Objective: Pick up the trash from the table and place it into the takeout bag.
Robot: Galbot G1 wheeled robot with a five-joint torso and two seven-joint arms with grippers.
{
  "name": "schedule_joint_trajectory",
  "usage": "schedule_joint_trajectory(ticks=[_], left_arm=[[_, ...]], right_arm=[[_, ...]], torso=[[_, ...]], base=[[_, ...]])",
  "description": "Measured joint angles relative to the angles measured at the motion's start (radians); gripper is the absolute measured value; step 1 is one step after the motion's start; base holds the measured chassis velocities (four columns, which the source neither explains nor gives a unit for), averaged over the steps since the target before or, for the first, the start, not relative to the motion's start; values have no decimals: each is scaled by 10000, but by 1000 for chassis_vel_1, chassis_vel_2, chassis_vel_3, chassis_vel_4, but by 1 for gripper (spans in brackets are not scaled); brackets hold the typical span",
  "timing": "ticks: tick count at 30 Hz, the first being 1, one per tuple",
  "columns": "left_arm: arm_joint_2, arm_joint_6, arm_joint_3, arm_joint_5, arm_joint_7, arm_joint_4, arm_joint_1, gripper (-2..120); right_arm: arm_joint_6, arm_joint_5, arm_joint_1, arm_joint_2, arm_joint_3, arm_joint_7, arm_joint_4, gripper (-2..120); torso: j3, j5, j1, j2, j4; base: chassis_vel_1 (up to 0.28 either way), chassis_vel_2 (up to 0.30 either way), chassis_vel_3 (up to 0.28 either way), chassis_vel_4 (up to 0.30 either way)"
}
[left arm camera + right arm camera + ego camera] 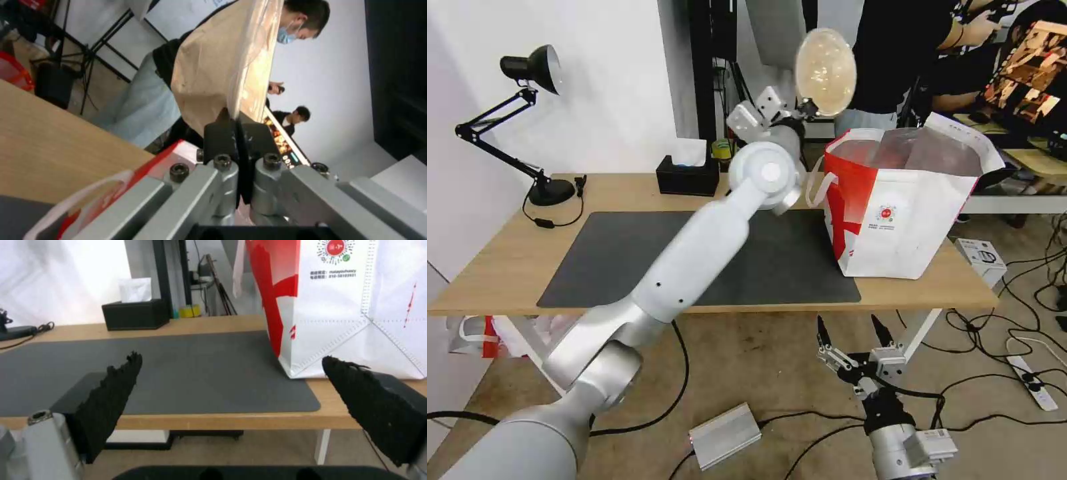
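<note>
Nearest, the right gripper waits below the table's near edge, its fingers spread wide and empty. On the tabletop's right end stands the takeout bag, mouth open upward. Farther back, the left gripper pinches the rim of the beige paper-pulp bowl, held high on edge, its hollow facing the robot. The bowl hangs above and just left of the bag's mouth, so the drop likely needs a shift rightward.
</note>
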Motion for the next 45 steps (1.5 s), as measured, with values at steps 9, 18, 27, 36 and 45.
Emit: schedule_joint_trajectory(ticks=[9, 18, 27, 36, 45], left_arm=[[-542, 46, 549, 87, 264, 930, -505, 0], [-543, 104, 1165, -48, 424, 1282, -780, 0], [-537, 129, 1870, -81, 703, 1600, -818, 0], [-531, 350, 2342, -95, 791, 1941, -771, 0], [-530, 550, 2730, -229, 935, 2172, -812, 0]], right_arm=[[0, 0, 0, 0, 0, 0, 0, 100], [0, 0, 0, 0, 1, 0, 0, 100], [0, 0, 0, 0, 0, 0, 0, 100], [0, 0, 0, 0, 0, 0, 0, 100], [0, 0, 0, 0, 0, 0, 0, 100]], torso=[[0, -1, 0, 0, 0], [-1, -1, 0, 0, 0], [-1, -1, 0, 0, 0], [-1, -1, 0, 0, 0], [-1, -1, 0, 0, 0]], base=[[0, 0, 0, 0], [0, 0, 0, 0], [0, 0, 0, 0], [0, 0, 0, 0], [0, 0, 0, 0]])
